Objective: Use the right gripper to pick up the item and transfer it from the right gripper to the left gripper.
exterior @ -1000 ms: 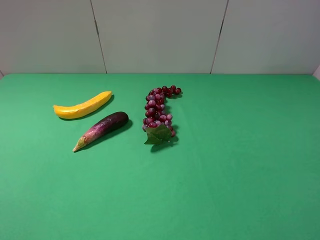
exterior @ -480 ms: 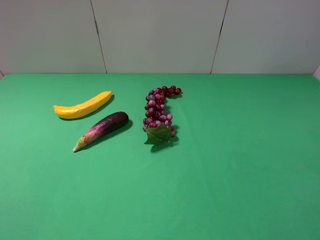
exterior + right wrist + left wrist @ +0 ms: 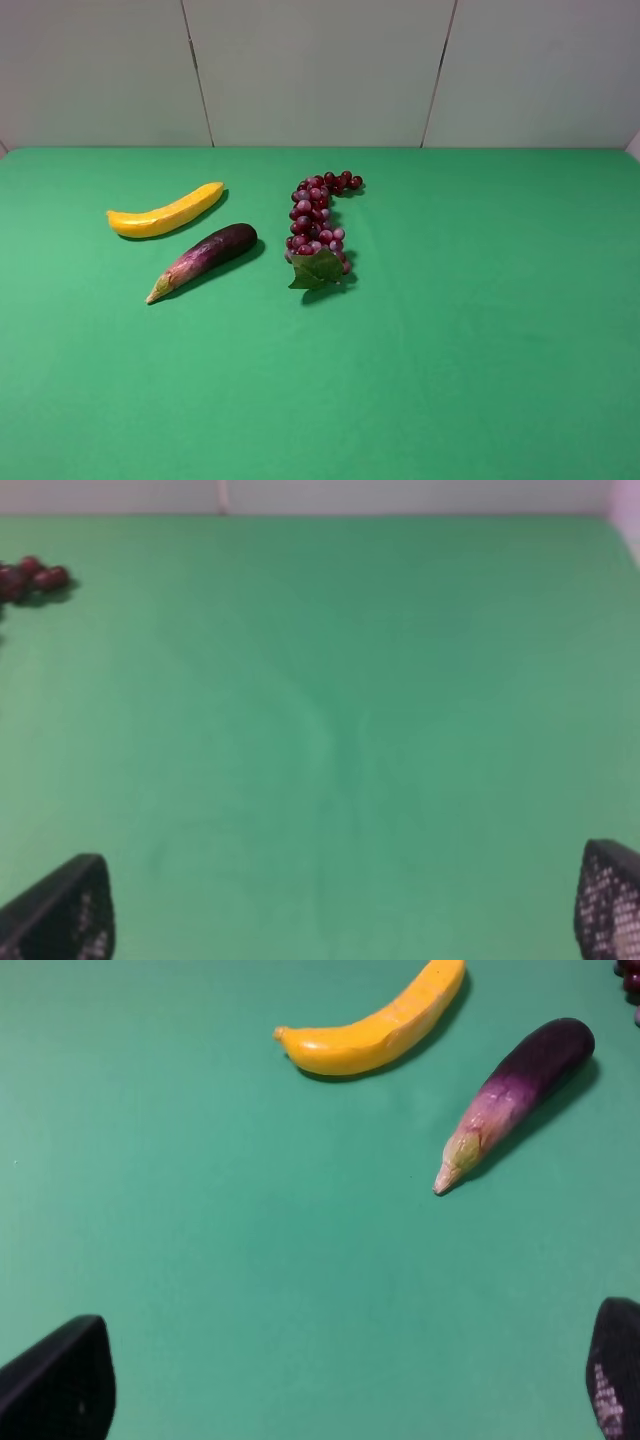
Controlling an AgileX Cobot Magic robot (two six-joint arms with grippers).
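The dark purple eggplant (image 3: 205, 259) lies on the green table, left of centre, its pale stem tip toward the front left. It also shows in the left wrist view (image 3: 515, 1100). Neither arm shows in the exterior high view. My left gripper (image 3: 340, 1385) is open and empty; only its two black fingertips (image 3: 60, 1380) show, well short of the eggplant. My right gripper (image 3: 345, 910) is open and empty over bare green cloth, with its fingertips (image 3: 610, 900) at the frame corners. The eggplant is out of the right wrist view.
A yellow banana (image 3: 165, 211) lies just behind the eggplant, also in the left wrist view (image 3: 375, 1025). A red grape bunch with a leaf (image 3: 318, 232) lies to the eggplant's right; its end shows in the right wrist view (image 3: 30, 580). A white wall backs the table.
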